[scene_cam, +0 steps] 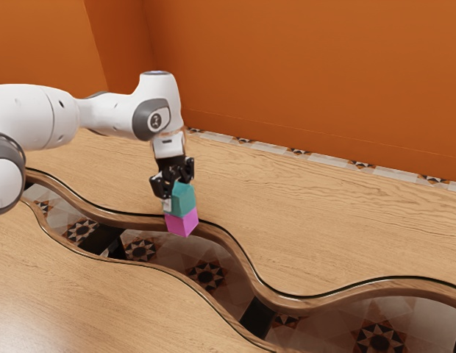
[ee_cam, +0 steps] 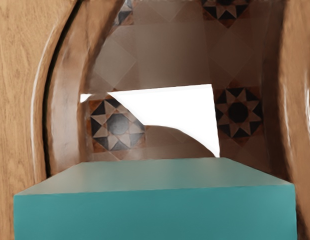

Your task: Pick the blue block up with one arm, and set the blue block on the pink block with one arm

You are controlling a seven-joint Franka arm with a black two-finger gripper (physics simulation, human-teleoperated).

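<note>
Between the fingers of the hand point(scene_cam: 174, 185) sits the blue block point(scene_cam: 185, 200), pinched on two opposite faces near its top. Its base appears to rest on the pink block point(scene_cam: 182, 223), which stands at the wavy wooden rim of the worktop point(scene_cam: 323, 213). Beyond that rim, patterned tiles point(ee_cam: 115, 125) show below. Both blocks look rigid, light and smooth-sided. I judge flat opposite faces, taken square-on, the safest hold, since a skewed pinch could slip.

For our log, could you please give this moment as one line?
pincer: shut on blue block | placement: stacked on pink block
</note>
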